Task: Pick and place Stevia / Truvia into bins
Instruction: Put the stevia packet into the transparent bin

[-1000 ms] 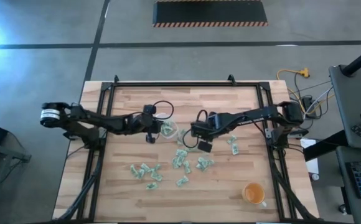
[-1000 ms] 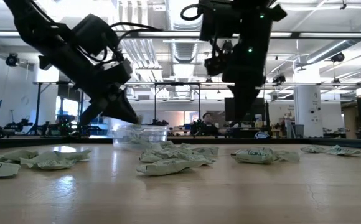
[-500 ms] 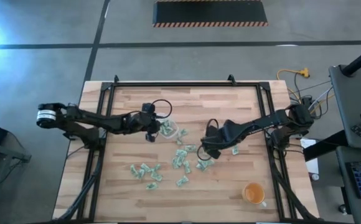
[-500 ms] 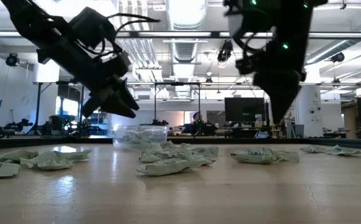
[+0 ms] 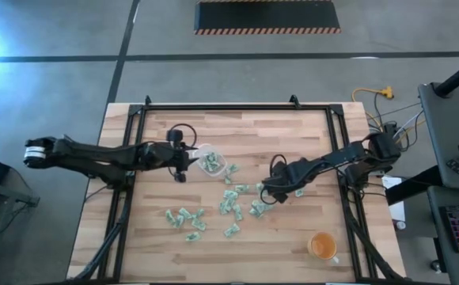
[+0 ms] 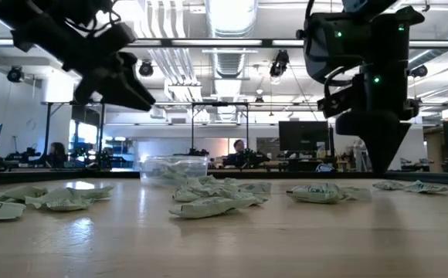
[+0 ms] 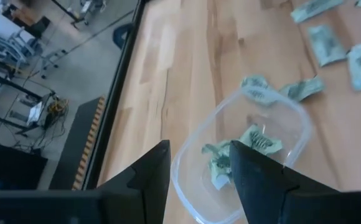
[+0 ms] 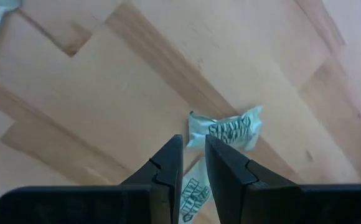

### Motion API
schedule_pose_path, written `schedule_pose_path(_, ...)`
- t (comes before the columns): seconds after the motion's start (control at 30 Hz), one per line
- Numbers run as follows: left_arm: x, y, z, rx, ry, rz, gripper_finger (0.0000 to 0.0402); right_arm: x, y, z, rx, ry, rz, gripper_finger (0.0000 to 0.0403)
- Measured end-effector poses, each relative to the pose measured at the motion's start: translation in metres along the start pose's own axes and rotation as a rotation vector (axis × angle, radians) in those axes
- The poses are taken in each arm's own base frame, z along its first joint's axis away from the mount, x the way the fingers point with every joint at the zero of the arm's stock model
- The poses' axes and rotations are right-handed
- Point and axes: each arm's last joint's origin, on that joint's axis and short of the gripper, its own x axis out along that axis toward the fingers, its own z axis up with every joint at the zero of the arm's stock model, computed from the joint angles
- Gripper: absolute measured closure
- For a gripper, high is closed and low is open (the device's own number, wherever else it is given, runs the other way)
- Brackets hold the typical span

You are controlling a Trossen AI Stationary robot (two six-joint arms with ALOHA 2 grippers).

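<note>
High view: left gripper (image 5: 183, 155) sits just beside the clear tub (image 5: 212, 162), on the tub's left-arm side; a few green-white packets lie inside the tub. Right gripper (image 5: 271, 190) is down among the loose Stevia packets (image 5: 231, 207) scattered mid-table, with more of them toward the near edge. An orange cup (image 5: 322, 246) stands well apart, toward the near right corner. Finger gaps not resolvable here.

Low view: tub (image 6: 174, 167) rests flat on the wooden table (image 6: 286, 239); crumpled packets (image 6: 212, 204) lie in front of it and to both sides. Left gripper (image 6: 127, 89) hangs above table level; right gripper (image 6: 380, 158) reaches almost to the surface.

Left wrist view: fingers (image 7: 255, 177) spread moderately, nothing between them. Tub (image 7: 295, 134) lies directly ahead, holding about two packets.

Right wrist view: fingers (image 8: 168, 171) at a narrow gap, empty. One packet (image 8: 227, 132) lies just ahead of the tips, long axis running across the finger line, print facing up; a second packet (image 8: 190, 190) shows in the gap below.
</note>
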Motion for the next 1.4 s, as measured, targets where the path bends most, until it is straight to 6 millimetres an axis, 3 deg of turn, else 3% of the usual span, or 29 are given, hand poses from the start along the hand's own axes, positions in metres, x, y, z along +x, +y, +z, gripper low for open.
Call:
schedule_pose_path(0.2, -0.008, 0.001, 0.001, -0.016, -0.026, -0.016, 0.0252, 0.004, -0.008, -0.006, 0.121, 0.006, -0.015, 0.0344)
schedule_pose_path(0.43, -0.005, -0.002, 0.000, -0.008, -0.014, -0.035, 0.0252, 0.013, -0.012, -0.009, 0.122, -0.023, -0.059, 0.0344)
schedule_pose_path(0.63, -0.005, -0.003, 0.000, -0.006, -0.013, -0.039, 0.0252, 0.020, -0.007, -0.004, 0.073, -0.073, 0.018, 0.0342)
schedule_pose_path(1.1, -0.005, -0.003, 0.000, -0.006, -0.012, -0.039, 0.0252, 0.022, -0.007, 0.002, 0.065, -0.092, 0.048, 0.0252)
schedule_pose_path(1.4, -0.004, -0.003, 0.000, -0.004, -0.009, -0.040, 0.0252, 0.022, -0.006, 0.002, 0.085, -0.087, 0.064, 0.0234)
